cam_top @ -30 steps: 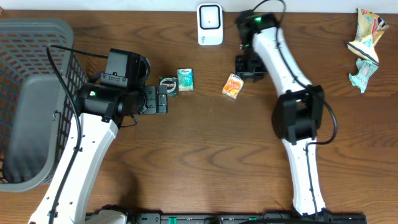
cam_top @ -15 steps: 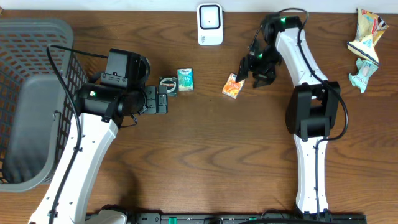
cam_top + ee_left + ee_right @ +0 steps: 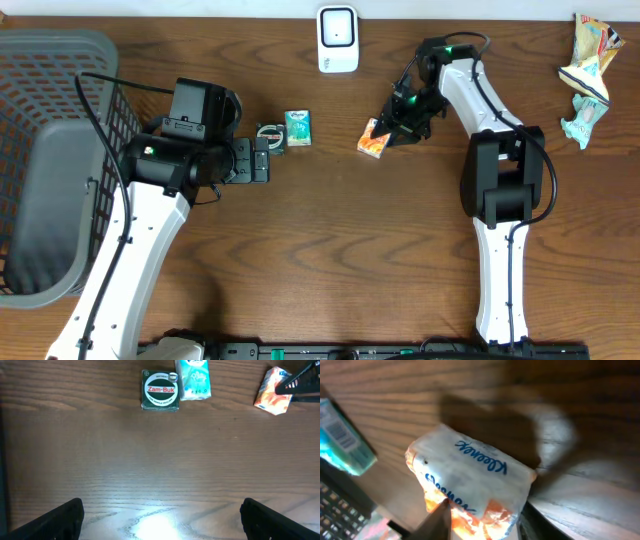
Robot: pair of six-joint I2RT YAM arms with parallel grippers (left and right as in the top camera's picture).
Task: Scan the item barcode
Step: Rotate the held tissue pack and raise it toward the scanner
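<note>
Kleenex pack (image 3: 375, 139): which way does it lie from the fingers, and which arm has the better shot at it? (jo)

Right arm, easy. The pack lies flat on the table (image 3: 330, 230), in the far half, roughly mid-width. The right gripper (image 3: 391, 124) is right on top of it, coming in from the pack's far right side with the tips angled down at that edge. From the right wrist cam the pack sits just ahead of the fingers, with its orange end poking in between them. Its long axis looks roughly front-to-back on the table, tipped a bit off square, so I reckon the jaws cross it the narrow way. The scanner (image 3: 338, 39) stands at the far edge, off to the pack's left, near it but not touching. (rik)

And the grip itself? (jo)

Jaws are partly closed. One finger (image 3: 437, 520) is up against the orange end of the pack, and the other seems to be just beside the opposite edge. That view is blurry though, so I honestly can't tell if it's pinching the pack or only straddling it. My guess is it needs a firm seat there before any lift toward the scanner.

The left gripper (image 3: 161, 519) is gaping wide, holding nothing and touching nothing. It's well apart from the pack, and the Zam-Buk tin (image 3: 160, 391) and the teal pack (image 3: 193, 379) both lie closer to it than the Kleenex does. (rik)
</note>
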